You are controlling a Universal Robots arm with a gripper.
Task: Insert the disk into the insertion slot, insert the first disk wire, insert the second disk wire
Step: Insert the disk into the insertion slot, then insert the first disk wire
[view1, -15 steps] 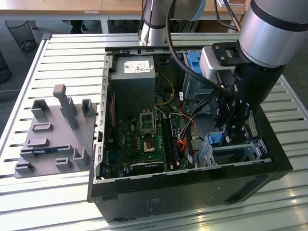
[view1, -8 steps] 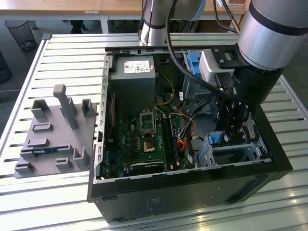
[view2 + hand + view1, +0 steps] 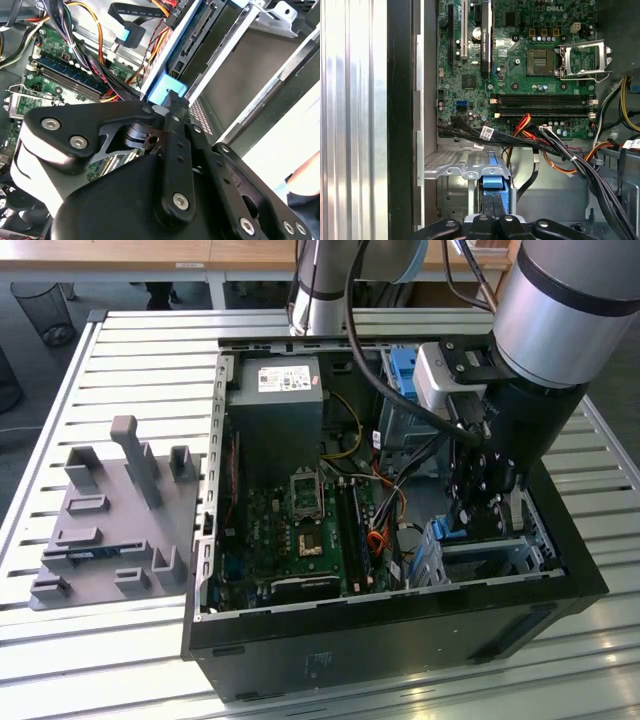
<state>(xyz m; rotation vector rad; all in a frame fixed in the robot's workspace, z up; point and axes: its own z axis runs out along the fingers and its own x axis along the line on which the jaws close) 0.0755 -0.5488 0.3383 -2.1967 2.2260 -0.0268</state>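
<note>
Nearest, in the second wrist view, are the black hinged links of my hand (image 3: 170, 99), fingers pinched shut on the bright blue plastic end of the disk (image 3: 162, 90). The disk lies straight ahead, its long axis running away into the insertion slot (image 3: 227, 50). In the first wrist view, perforated silver sheet-metal crosses the disk's rail, short of the green motherboard (image 3: 520, 65). In the exterior view I reach down into the black case (image 3: 400, 640) on the ribbed bench (image 3: 130, 360).

Disk (image 3: 494, 180) rail bright blue; insertion slot (image 3: 447, 164) silver, perforated; mobo (image 3: 530, 70) green; wires (image 3: 555, 161) orange/blk.
</note>
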